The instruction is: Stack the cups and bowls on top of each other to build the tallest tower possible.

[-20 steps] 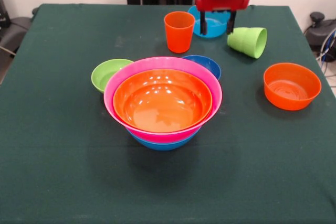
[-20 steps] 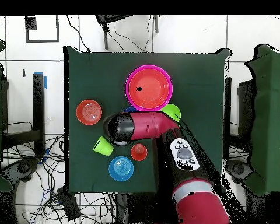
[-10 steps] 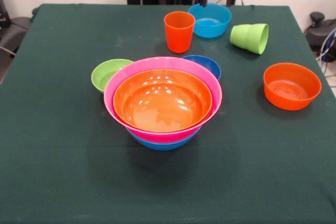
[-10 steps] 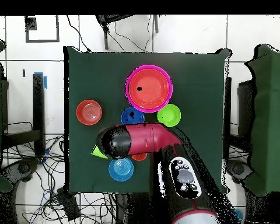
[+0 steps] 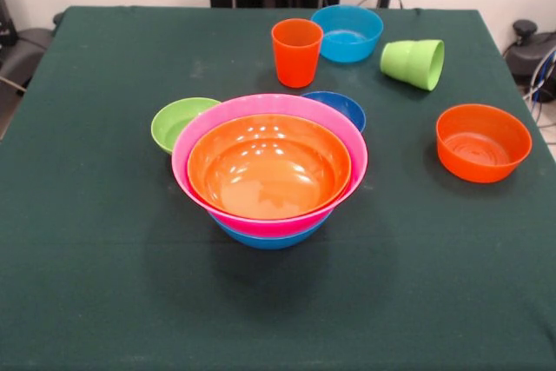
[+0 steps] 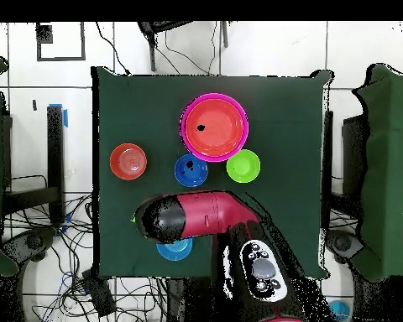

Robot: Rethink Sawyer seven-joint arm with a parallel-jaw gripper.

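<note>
Pincer hidden under red arm, touching nothing visible, aperture unclear

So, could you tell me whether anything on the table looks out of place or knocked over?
Yes: the lime-green plastic cup lies tipped on its side near the light-blue plastic bowl, while the orange ribbed plastic cup stands upright. Nothing looks spilled or damaged.

Tower flanked by green bowl, blue bowl; near table open.
</note>
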